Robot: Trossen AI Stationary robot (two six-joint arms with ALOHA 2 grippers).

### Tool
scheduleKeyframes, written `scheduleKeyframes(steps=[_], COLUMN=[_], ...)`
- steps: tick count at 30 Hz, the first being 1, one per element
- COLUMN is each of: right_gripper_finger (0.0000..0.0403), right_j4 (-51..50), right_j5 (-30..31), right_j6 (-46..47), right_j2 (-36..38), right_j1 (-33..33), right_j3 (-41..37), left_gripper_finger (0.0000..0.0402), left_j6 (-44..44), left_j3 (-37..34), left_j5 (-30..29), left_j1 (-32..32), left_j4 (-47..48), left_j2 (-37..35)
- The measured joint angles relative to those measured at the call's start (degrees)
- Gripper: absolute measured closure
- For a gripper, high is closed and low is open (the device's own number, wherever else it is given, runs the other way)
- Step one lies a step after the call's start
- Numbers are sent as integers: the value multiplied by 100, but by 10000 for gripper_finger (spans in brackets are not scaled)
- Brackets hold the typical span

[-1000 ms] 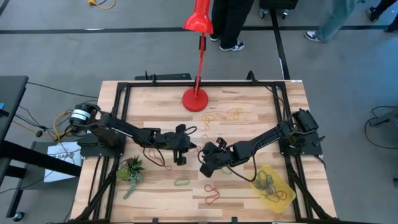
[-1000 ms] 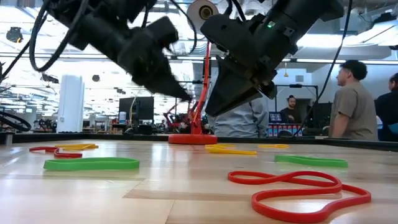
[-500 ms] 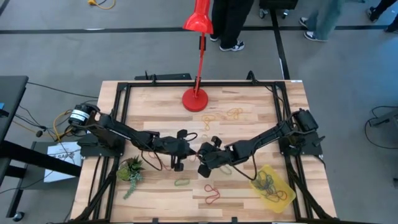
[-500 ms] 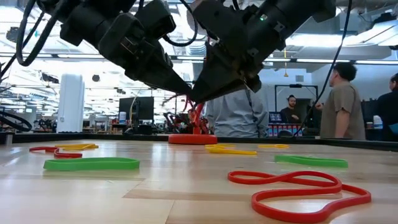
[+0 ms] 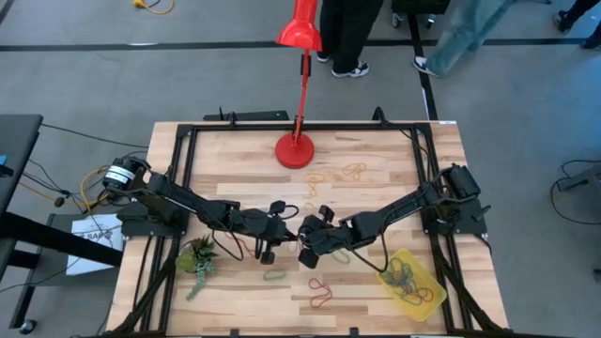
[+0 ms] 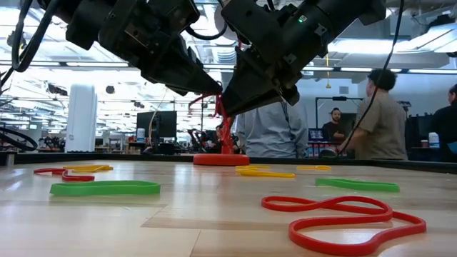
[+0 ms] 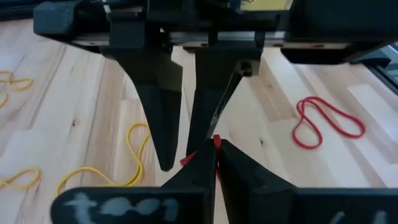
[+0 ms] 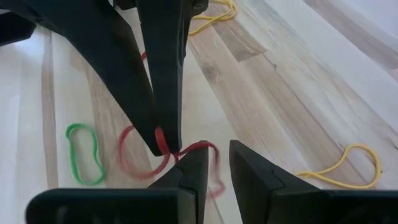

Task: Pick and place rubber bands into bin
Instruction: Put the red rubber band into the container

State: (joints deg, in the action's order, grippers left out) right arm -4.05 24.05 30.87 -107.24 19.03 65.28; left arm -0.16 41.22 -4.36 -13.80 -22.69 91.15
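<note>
Over the middle of the table my two grippers meet tip to tip, above the wood. My left gripper (image 5: 287, 233) comes from the table's left and is shut on a red rubber band (image 8: 186, 151). My right gripper (image 5: 302, 244) comes from the right and is open, with part of the red band between its fingers (image 8: 219, 165). Loose rubber bands lie flat on the table: green (image 5: 274, 275), red (image 5: 319, 293) and yellow (image 5: 343, 172). The yellow bin (image 5: 402, 254) stands near the right front corner with several bands in it. My left gripper pinches the red band at one spot of the loop (image 7: 215, 144) between its shut fingertips, slanting down from the table's left. The band hangs below the tips as a slack loop, clear of the table. My right gripper has the band running across the tip of one finger (image 8: 198, 154). Part of the band lies between its two fingers, and I cannot tell whether the band is hooked on that tip.
A red lamp base (image 5: 295, 150) with its pole stands at the far middle. A small green plant (image 5: 199, 255) lies at the near left. More bands lie near the low camera (image 6: 343, 218) (image 6: 105, 188). People stand beyond the far edge.
My left gripper has gone toward the table's near edge until its tips meet those of my right gripper. My right gripper has rolled and tipped where it was. Both kept their finger gaps.
</note>
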Motion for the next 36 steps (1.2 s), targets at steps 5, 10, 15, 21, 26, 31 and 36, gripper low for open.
scheduleKeyframes(steps=[5, 10, 15, 21, 26, 31, 36], right_gripper_finger=[344, 353, 396, 400, 400, 401, 402], right_j4=[38, 37, 39, 29, -87, -623, -1460], right_j5=[-17, -90, -108, -109, -109, -81, -78], right_j6=[-93, -96, -95, -92, 158, 699, 1371], right_j2=[0, 0, 0, 0, 0, 0, 0], right_j1=[0, 0, 0, 0, -3, -41, -39], right_j3=[0, 0, -2, -2, -2, -2, -2], left_gripper_finger=[401, 401, 400, 382, 353, 321, 300], left_j6=[45, 33, 13, -17, -136, -199, -202], left_j3=[2, 2, 4, 4, 6, 5, 4], left_j5=[-65, -328, -441, -1125, -1202, -1215, -1528], left_j1=[0, -3, 0, 4, 2, 2, 2], left_j4=[-25, -25, -4, 280, 605, 648, 759], left_j2=[0, -2, -2, -4, -4, -4, -4])
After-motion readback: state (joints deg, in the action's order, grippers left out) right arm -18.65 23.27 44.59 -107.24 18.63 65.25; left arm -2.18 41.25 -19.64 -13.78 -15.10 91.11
